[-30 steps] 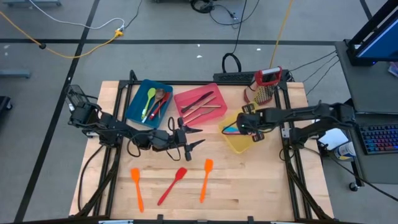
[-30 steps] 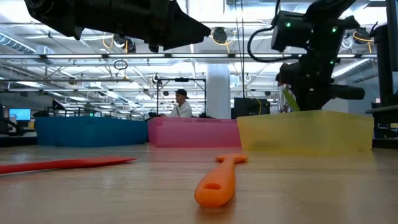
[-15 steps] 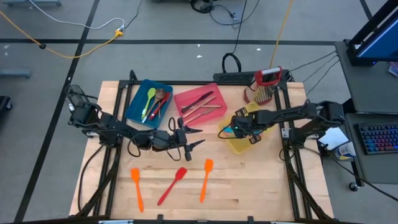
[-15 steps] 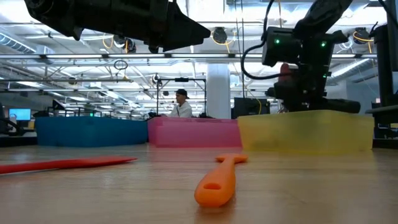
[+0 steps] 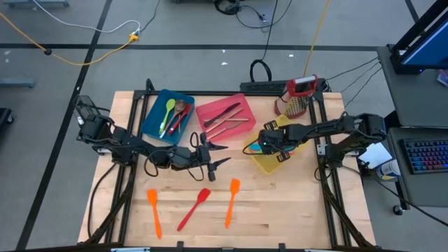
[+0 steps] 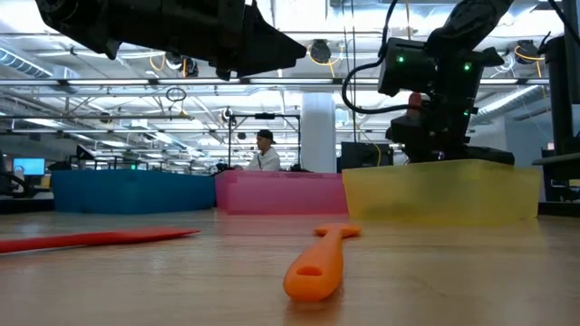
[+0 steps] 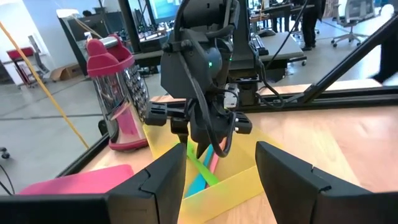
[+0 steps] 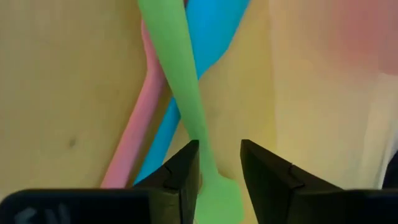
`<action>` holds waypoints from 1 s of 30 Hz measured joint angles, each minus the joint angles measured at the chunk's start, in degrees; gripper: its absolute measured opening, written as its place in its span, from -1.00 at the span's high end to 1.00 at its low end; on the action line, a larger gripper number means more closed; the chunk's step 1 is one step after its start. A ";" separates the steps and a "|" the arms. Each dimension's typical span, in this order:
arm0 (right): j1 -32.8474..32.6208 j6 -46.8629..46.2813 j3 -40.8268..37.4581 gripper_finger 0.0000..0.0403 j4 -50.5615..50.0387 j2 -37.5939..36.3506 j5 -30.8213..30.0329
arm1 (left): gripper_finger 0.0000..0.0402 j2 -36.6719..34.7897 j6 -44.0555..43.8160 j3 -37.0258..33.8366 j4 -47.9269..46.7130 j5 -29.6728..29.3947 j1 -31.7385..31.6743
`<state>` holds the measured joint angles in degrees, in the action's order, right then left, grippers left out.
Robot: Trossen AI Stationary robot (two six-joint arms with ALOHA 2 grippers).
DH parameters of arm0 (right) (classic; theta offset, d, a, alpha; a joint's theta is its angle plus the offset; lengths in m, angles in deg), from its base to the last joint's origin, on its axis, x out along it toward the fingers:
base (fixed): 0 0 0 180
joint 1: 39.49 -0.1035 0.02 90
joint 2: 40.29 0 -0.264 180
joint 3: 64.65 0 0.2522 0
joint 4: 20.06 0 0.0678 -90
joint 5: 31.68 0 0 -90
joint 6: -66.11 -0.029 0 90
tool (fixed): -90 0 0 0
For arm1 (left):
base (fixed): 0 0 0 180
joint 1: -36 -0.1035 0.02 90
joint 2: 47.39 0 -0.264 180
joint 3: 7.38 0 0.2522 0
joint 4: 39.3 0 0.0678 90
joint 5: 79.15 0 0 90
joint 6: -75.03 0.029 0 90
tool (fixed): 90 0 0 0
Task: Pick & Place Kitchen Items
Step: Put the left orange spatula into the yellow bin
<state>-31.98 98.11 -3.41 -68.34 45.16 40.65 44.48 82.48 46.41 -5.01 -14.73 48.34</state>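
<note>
Right arm has shifted further over the yellow bin (image 5: 269, 159), its right end effector (image 8: 219, 167) now released with fingers parted above the green utensil (image 8: 180, 87) lying in that bin across blue (image 8: 211, 25) and pink (image 8: 134, 134) ones; left end effector (image 5: 217, 154) open beside the bin.

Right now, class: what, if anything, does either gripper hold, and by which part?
Nothing. The right gripper is open over the green utensil in the yellow bin; the left gripper is open and empty.

Worktop (image 5: 280, 210): pale wood, black frame.
Blue bin (image 5: 150, 117): far left.
Pink bin (image 5: 208, 110): beside the blue bin.
Yellow bin (image 5: 266, 163): right.
Grater (image 5: 299, 98): red-topped, upright, far right corner.
Person (image 6: 265, 152): background.
</note>
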 joint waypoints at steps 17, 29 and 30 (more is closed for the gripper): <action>-1.43 -3.76 -0.02 0.43 -1.60 -0.75 -0.07 | 0.00 0.00 -8.77 0.00 -8.99 -0.01 0.00; -3.34 -7.65 -0.07 0.43 -1.49 -11.33 1.46 | 0.00 0.00 -22.99 0.00 -19.15 0.46 0.42; -3.79 -8.23 -0.07 0.43 -1.01 -12.41 1.46 | 0.00 0.00 -24.14 0.00 -19.58 0.45 0.54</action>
<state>-35.77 89.89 -3.47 -69.36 32.75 42.11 44.48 58.33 46.41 -24.59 -14.27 48.88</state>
